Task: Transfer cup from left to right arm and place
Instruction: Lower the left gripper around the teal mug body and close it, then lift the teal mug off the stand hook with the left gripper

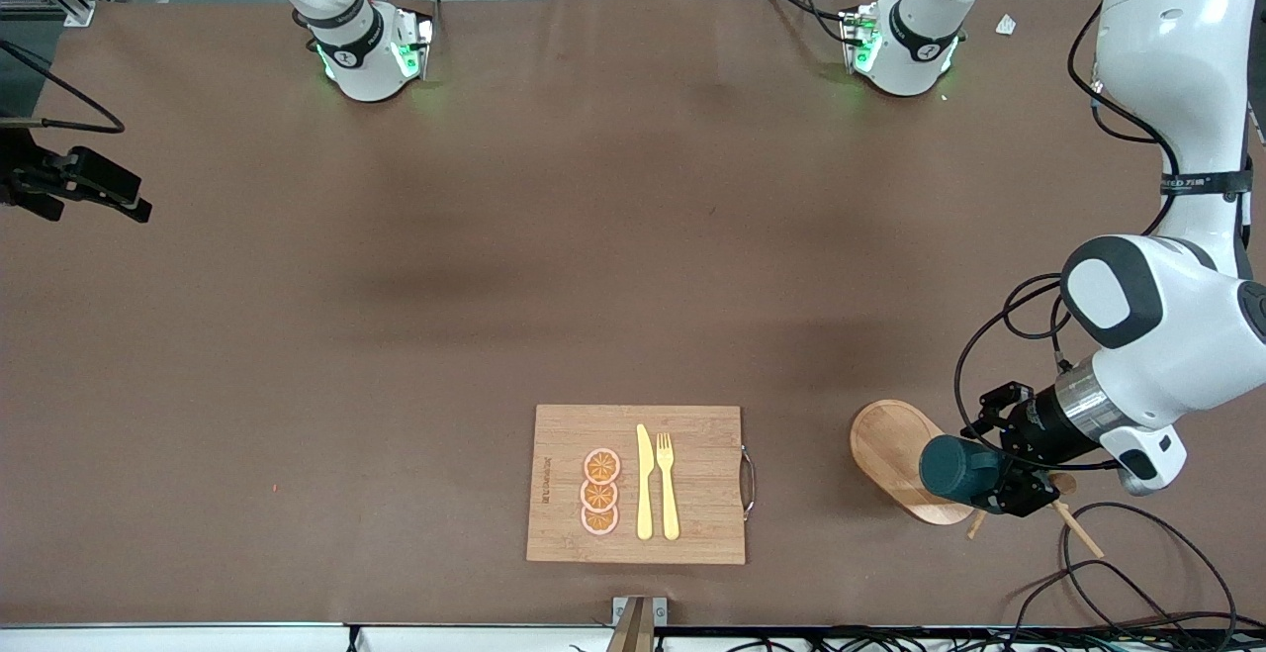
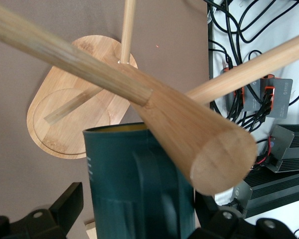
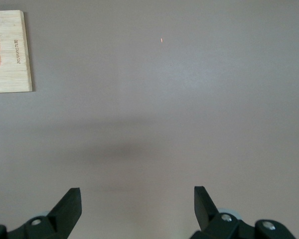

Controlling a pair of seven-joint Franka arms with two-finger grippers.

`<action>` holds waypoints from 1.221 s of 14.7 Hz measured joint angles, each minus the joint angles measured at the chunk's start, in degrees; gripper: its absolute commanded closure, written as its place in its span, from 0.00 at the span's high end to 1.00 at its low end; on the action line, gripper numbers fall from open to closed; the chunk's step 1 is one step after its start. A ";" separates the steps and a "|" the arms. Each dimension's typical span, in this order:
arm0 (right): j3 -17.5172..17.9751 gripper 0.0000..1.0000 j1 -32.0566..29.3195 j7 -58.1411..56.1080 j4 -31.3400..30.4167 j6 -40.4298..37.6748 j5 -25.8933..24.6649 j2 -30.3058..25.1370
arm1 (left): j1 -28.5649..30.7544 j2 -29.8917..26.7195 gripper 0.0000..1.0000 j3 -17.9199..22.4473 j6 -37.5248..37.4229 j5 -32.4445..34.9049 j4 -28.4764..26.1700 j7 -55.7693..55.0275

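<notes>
Left gripper (image 1: 994,479) over the oval wooden base (image 1: 895,454) of the mug rack, fingers either side of the cup (image 1: 957,469); grip or gap: cannot tell. Cup lies sideways among the rack's pegs (image 2: 189,124). Right gripper (image 3: 137,206) waits, fingers spread, over bare table (image 1: 396,335), cutting board (image 1: 638,484) well apart
</notes>
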 measured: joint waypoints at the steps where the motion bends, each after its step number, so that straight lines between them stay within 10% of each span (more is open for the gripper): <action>1: 0.00 1.00 0.00 0.00 0.00 0.00 0.00 0.00 | 0.00 0.03 0.95 0.00 0.19 0.00 0.00 0.00; 18: 0.06 1.00 0.04 0.00 -0.02 0.01 0.00 0.08 | 0.00 0.32 0.67 -0.01 1.44 -0.07 0.14 0.00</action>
